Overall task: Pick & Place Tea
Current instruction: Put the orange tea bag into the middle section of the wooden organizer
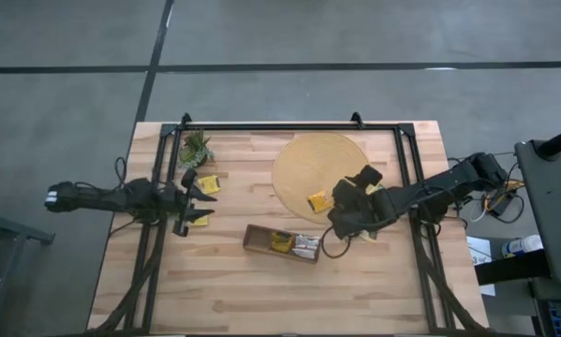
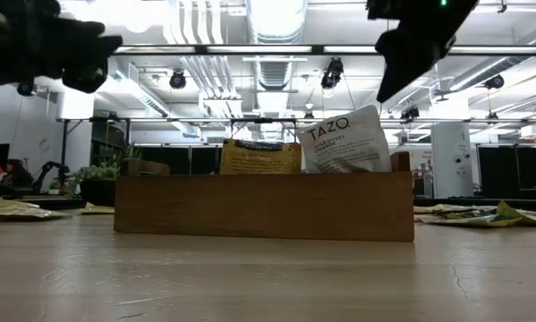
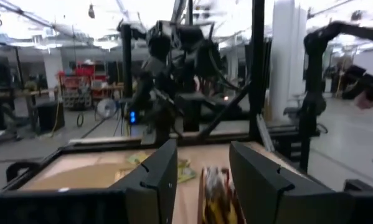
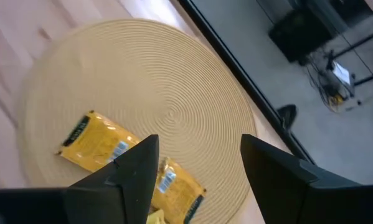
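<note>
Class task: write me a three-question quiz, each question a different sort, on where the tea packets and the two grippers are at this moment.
1. True or false: the wooden tray holds tea packets.
2. The yellow packet under the right gripper lies on: A) the round mat B) the floor C) the tray.
3. Fill in: the left gripper is near the small ____.

Key: 1 true; 2 A; 3 plant.
</note>
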Available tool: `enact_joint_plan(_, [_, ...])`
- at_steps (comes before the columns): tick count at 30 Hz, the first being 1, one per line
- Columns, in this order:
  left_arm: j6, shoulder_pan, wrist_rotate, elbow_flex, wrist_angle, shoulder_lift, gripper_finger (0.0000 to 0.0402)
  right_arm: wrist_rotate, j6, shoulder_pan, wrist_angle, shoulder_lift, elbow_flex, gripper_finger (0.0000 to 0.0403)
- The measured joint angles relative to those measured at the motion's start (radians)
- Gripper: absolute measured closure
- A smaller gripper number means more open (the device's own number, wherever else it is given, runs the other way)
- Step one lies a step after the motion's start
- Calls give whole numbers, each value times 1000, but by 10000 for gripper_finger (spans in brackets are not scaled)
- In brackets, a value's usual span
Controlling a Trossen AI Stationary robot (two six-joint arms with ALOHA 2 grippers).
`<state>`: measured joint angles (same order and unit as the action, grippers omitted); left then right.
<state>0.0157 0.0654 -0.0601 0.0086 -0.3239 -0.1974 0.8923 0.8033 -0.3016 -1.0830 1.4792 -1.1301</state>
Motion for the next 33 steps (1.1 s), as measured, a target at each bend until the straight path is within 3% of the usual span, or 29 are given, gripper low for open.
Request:
enact_joint_plan(16, [9,0,21,1,184,0,262,-7,92,136,21,-68,169,179])
enact_joint_plan(23, [32,0,21,1,213,-1,262,-34,38,193,208,-204,326,179])
enact_joint_plan(27, [-6,0,21,1,221,-2,262,-169,-83,258,433,-293,437,179])
enact_joint_plan(33, [-99,0,21,1,221,-2,262,-478,-228,385,776,-363,581,179])
